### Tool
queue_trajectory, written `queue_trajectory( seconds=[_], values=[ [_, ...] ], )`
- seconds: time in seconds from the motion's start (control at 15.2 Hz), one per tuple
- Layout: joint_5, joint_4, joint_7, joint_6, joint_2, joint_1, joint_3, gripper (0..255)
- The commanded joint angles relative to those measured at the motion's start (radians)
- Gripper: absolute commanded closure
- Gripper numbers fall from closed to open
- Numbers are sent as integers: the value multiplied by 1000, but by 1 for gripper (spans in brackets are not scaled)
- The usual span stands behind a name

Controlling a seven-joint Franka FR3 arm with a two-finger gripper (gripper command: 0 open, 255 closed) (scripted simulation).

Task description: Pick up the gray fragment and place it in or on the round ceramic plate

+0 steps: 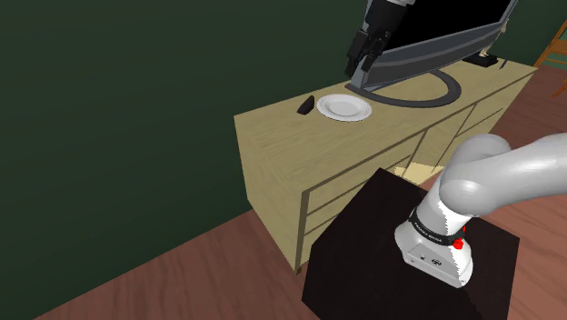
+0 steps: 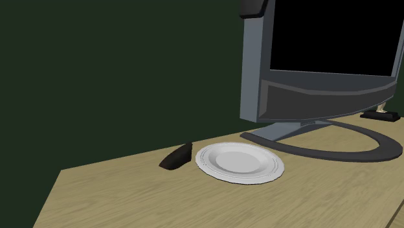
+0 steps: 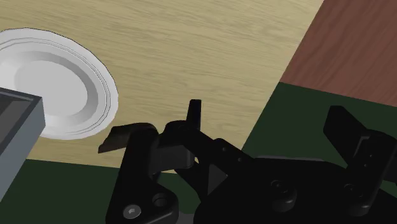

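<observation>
The gripper [image 1: 361,64] hung in the air above the desk [image 1: 273,136], its two black fingers [image 3: 343,130] spread apart with nothing between them. In the shoulder view it was in front of the lower left corner of the monitor [image 1: 445,36], above the plate [image 1: 343,107] and a little to that view's right of it, well clear of the desk top.

The fragment [image 1: 306,105], a small dark wedge, lay flat on the desk on the shoulder view's left of the plate, close to the far edge by the dark green wall [image 1: 109,109]. It sat right beside the plate's rim; whether the two touched could not be told.

The plate was white and round with a ribbed rim. On the second exterior view's right of it, the monitor's curved base [image 2: 324,146] rested on the desk, and a small dark object [image 2: 381,116] sat farther right, behind that base. The desk was pale wood with drawer fronts on its near side. The black stand [image 1: 363,264] stood on a reddish wooden floor [image 1: 182,282], just in front of the desk. In the wrist view the plate lay off to one side of the spread fingers, with bare desk beyond them.
</observation>
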Motion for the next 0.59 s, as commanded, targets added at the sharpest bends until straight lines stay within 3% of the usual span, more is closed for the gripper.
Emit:
queue_trajectory(
  seconds=[0.0, 0.53],
  values=[
    [0, 0, 0, 0, 0, 0, 0, 0],
    [-3, 55, 294, 201, 275, -89, 107, 0]
  ],
)
